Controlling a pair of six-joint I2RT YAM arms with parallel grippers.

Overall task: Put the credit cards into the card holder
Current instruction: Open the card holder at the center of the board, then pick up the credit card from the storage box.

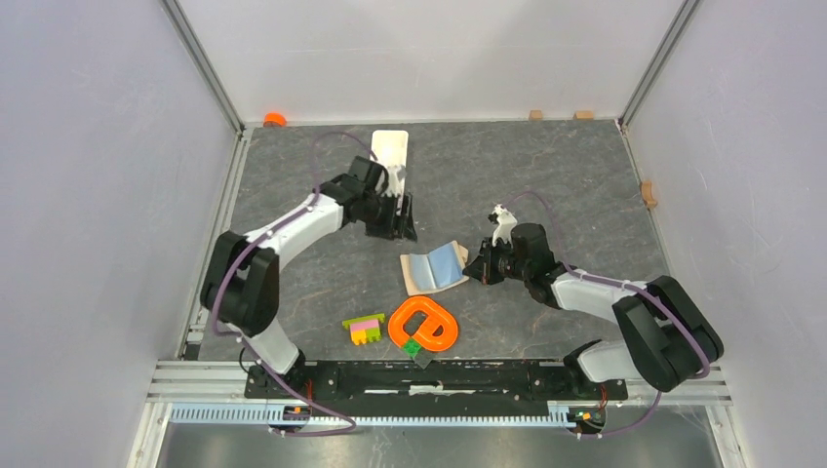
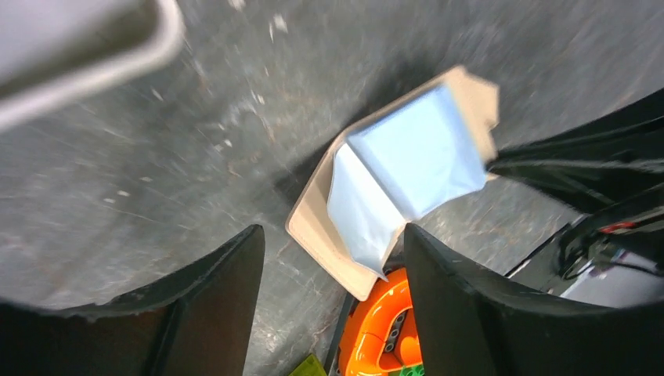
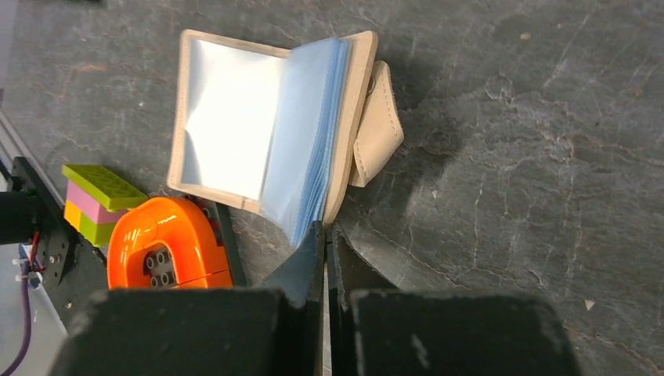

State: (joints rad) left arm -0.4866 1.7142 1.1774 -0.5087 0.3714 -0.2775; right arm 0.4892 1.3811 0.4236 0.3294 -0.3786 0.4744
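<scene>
Card holder lies open mid-counter, toward the near edge. Right gripper pinched closed at its edge. Left gripper spread, empty. Cards unseen. Risk: a nudge could skid the holder or flop it shut.

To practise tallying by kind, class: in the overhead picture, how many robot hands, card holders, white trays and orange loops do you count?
hands: 2, the left hand and the right hand
card holder: 1
white tray: 1
orange loop: 1
Total: 5
</scene>
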